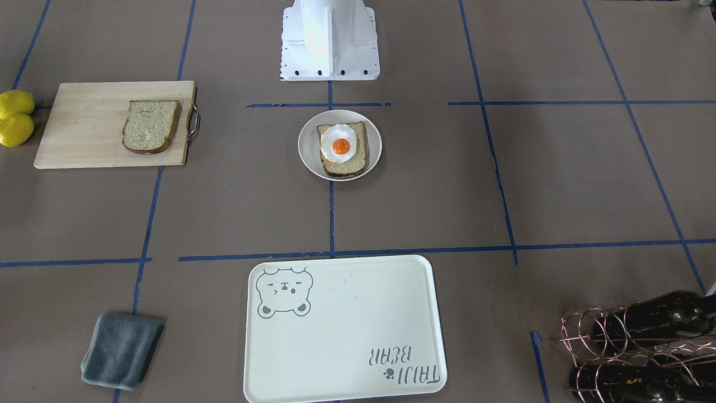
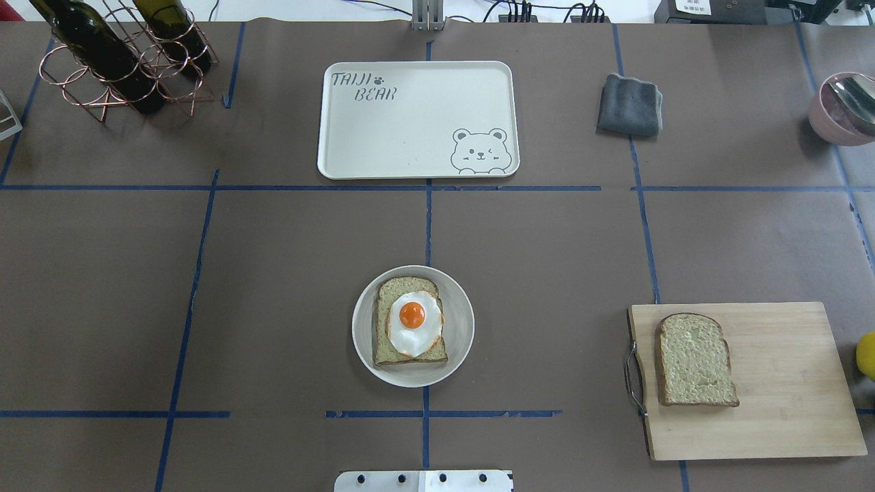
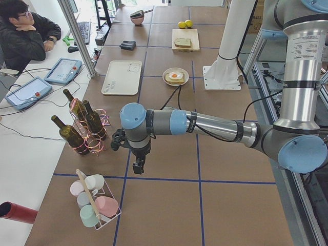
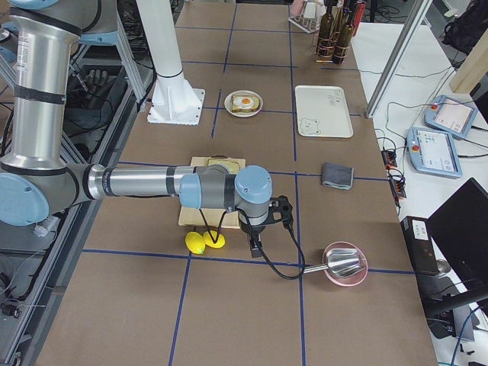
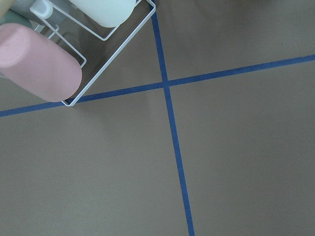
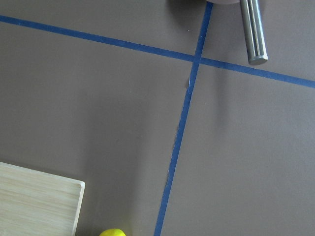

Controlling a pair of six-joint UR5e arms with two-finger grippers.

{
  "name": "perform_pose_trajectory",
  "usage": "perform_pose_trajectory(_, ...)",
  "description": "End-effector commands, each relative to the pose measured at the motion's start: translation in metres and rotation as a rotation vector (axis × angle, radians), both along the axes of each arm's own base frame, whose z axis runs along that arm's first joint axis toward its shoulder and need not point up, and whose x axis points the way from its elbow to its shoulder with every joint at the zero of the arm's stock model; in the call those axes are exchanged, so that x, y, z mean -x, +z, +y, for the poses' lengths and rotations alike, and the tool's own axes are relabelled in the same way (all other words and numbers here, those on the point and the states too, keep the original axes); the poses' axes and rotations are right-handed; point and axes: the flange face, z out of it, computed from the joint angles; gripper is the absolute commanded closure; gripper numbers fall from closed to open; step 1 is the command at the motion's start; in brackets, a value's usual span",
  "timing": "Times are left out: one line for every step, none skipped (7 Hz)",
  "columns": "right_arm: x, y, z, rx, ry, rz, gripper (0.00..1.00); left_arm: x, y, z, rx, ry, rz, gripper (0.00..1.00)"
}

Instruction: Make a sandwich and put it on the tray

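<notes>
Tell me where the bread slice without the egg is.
In the overhead view the bare bread slice lies at lower right on the wooden cutting board, near its metal handle.

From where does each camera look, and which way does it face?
Front-facing: across the table, facing the robot; base shows.
Overhead: above the table, facing down; base edge.
Left exterior: table's left end; left arm near.
Right exterior: table's right end; right arm near.
Left wrist: down, pink cup; no body.
Right wrist: down, cutting board; no body.
Front-facing, overhead share the tray.
</notes>
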Motion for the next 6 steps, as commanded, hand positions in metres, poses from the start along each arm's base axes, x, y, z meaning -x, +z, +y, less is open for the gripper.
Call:
perform_pose_trajectory(0.0, 0.001, 0.0, 0.001, 0.0, 0.001, 0.0, -0.003, -0.006, -0.011, -0.007, 0.006, 0.0, 0.0)
perform_pose_trajectory(0.0, -0.002, -0.001, -0.004, 0.0, 0.001, 0.0, -0.001, -0.017, -0.009, -0.031, 0.001, -0.001, 0.0)
perform_pose_trajectory(0.0, -0.007, -0.004, -0.016, 0.0, -0.001, 0.0, -0.001, -0.027, -0.008, -0.051, 0.001, -0.001, 0.0)
perform_pose_trajectory(0.001, -0.013, -0.005, -0.017, 0.007, -0.019, 0.0, -0.001, -0.03, -0.008, -0.059, 0.003, 0.0, 0.0)
perform_pose_trajectory(0.003, -0.022, -0.02, -0.033, 0.007, -0.042, 0.0, -0.001, -0.034, -0.007, -0.065, -0.001, 0.001, 0.0)
perform_pose_trajectory(0.004, -0.032, -0.016, -0.047, 0.008, -0.068, 0.0, 0.0, -0.033, -0.006, -0.066, -0.002, 0.009, 0.0)
